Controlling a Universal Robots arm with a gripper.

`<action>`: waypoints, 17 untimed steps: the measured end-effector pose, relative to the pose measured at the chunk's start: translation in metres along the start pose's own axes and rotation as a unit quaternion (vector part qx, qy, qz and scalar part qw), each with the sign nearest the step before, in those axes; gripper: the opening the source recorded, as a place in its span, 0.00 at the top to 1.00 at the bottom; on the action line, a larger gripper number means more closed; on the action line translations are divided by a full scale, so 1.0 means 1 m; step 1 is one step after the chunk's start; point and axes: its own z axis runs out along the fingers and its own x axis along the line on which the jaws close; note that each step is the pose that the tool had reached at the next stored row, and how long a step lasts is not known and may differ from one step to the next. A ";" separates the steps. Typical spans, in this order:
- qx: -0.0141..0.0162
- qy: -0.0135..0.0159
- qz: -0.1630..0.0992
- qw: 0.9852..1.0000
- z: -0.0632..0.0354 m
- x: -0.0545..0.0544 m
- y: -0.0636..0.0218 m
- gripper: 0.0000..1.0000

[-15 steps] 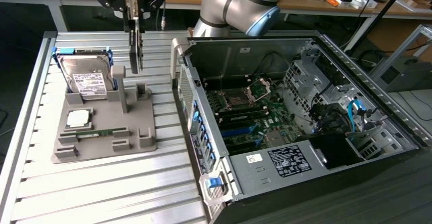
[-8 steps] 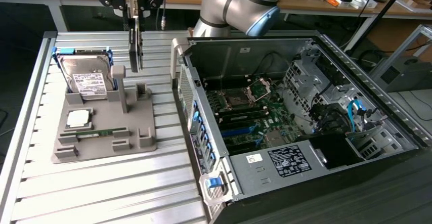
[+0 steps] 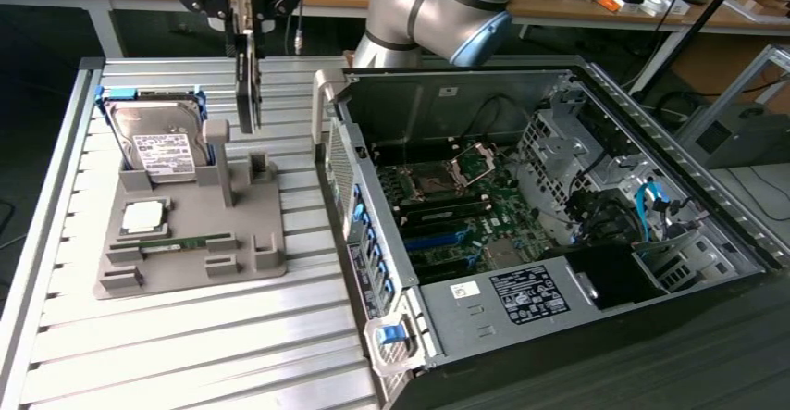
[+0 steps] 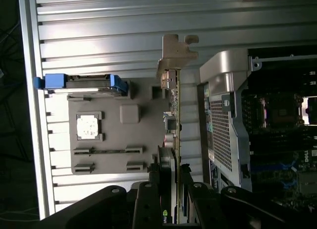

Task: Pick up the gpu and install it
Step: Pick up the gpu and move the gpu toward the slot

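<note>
The gpu (image 3: 248,81) hangs edge-on in the air, a thin dark card held upright above the grey parts holder (image 3: 253,248) at the exterior view's left. My gripper (image 3: 243,14) is shut on its upper end. In the wrist view the gpu (image 4: 174,115) runs away from my gripper (image 4: 171,192), with its silvery end bracket (image 4: 176,53) at the far end and the fan side close to my fingers (image 4: 148,201). The card's lower edge is to the right of the holder's tall post (image 3: 220,155), to the left of the open computer case (image 3: 741,243).
The holder carries a silver hard drive (image 3: 166,142) in blue rails, a square processor (image 3: 142,216) and a green memory stick (image 3: 173,241). The case lies open with its motherboard (image 3: 450,202) exposed. The arm's silver joints are behind the case's back wall. All rests on a slatted aluminium table (image 3: 185,354).
</note>
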 end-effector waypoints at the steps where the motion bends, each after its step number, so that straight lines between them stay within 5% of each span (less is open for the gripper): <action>1: 0.000 0.000 0.000 1.000 -0.0001 0.000 -0.0009 0.73; 17: 0.000 0.000 0.000 1.000 0.0000 -0.016 -0.0091 0.73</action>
